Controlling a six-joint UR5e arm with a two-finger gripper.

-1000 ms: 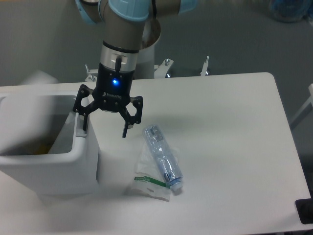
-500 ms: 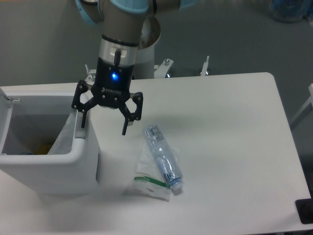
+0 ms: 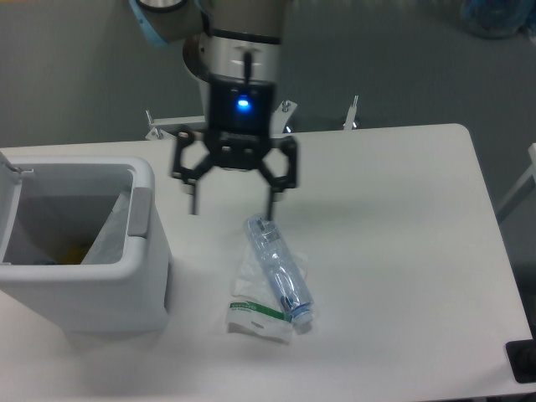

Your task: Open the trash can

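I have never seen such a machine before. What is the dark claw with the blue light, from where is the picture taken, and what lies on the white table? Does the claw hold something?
The picture comes from one fixed camera that looks down at the table from the front. The grey and blue column at the top is a robot arm. The dark claw at its end is the gripper, with two fingers for grasping. The fingers are spread apart and nothing is between them, so it holds nothing. It hangs above the table, to the right of the trash can.

The trash can is the large white box at the left. It is open: you can look down inside and see a clear bag lining it. A grey bar sits on its right edge.

Below the gripper lies a crushed clear bottle, partly on a piece of clear wrapping.
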